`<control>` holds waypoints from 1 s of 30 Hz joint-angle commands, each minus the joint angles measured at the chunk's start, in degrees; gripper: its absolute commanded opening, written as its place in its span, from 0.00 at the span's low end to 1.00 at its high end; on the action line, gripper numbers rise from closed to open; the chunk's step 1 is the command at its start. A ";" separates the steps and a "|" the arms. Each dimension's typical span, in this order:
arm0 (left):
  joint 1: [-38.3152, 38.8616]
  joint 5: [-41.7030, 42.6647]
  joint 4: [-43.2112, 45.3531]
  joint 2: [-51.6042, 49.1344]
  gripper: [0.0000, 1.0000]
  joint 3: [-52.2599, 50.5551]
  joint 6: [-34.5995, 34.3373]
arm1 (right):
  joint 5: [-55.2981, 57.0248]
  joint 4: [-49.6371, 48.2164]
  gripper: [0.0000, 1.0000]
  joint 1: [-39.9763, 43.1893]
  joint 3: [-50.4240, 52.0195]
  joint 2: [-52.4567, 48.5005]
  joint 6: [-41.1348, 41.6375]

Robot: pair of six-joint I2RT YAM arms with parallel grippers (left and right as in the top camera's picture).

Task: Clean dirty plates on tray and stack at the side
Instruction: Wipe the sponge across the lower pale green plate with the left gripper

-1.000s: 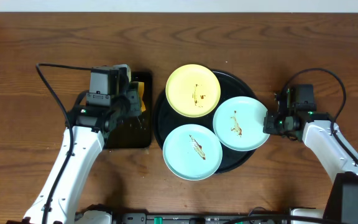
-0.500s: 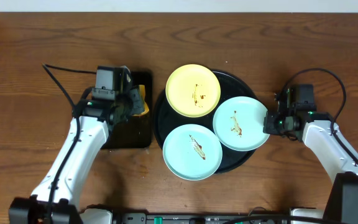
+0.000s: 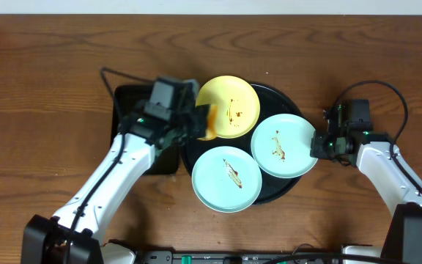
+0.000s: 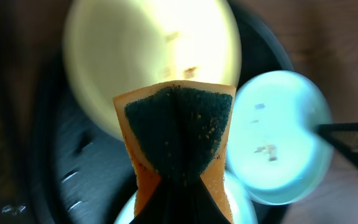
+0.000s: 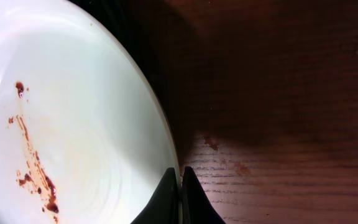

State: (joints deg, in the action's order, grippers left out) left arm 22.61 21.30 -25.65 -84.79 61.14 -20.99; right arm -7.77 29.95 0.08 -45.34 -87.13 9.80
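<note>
Left claw point(image 3: 198, 123) clamps the sponge point(image 4: 179, 124), right-hand mint plate ahead to wipe; right claw point(image 5: 180, 185) seems to pinch the mint plate point(image 5: 73, 124).

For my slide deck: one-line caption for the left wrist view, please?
Left gripper holds an orange, dark-faced sponge at the yellow plate's edge, above the black tray.
</note>
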 commanded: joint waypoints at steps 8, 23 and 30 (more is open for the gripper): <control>12.72 1.18 5.01 -11.17 0.07 8.59 0.57 | -0.22 0.44 0.01 -0.81 -0.72 -0.20 -0.42; 26.27 -0.57 18.05 -24.79 0.07 8.59 2.27 | -0.20 0.63 0.01 -0.83 -0.72 -0.20 -0.42; 27.89 -4.94 19.87 -27.78 0.07 8.59 2.27 | -0.22 0.72 0.01 -0.83 -0.72 -0.20 -0.42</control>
State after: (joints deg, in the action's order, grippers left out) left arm 50.28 20.12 -6.11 -111.24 69.12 -19.46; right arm -8.12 30.35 0.08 -45.34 -87.13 9.80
